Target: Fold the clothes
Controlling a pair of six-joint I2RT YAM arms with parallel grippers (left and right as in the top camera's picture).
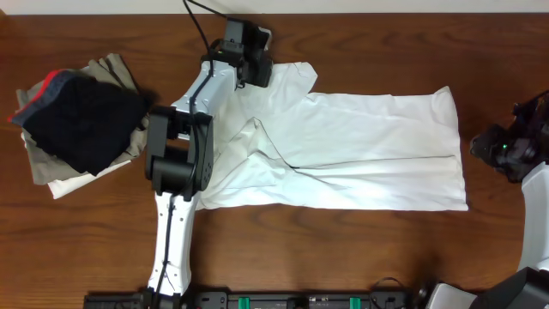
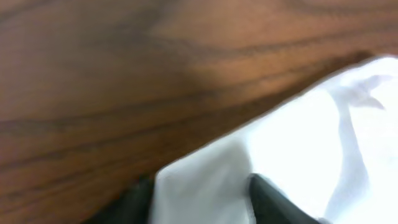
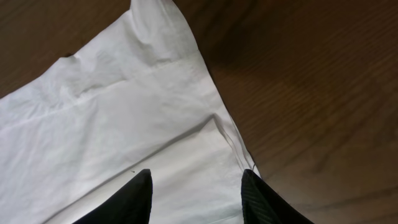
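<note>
- The clothes point(image 1: 360, 146), one plain white garment, lie spread across the middle of the table point(image 1: 343, 257). They are wrinkled, with a raised ridge toward the left side. A fold laid over that ridge would likely set crooked.
- The left gripper point(image 2: 202, 199) sits at the garment's far-left corner with cloth between its fingers point(image 2: 273, 202). The blurred view does not show whether they pinch it. A shallow bite on such thin cloth could slip out when lifted.
- The right gripper point(image 3: 196, 196), fingers parted and empty, hovers at the right hem. If only one side lifts, the garment may drag and bunch.
- The black garment point(image 1: 86, 120) lies close to the left arm and could be snagged by a wide swing.
</note>
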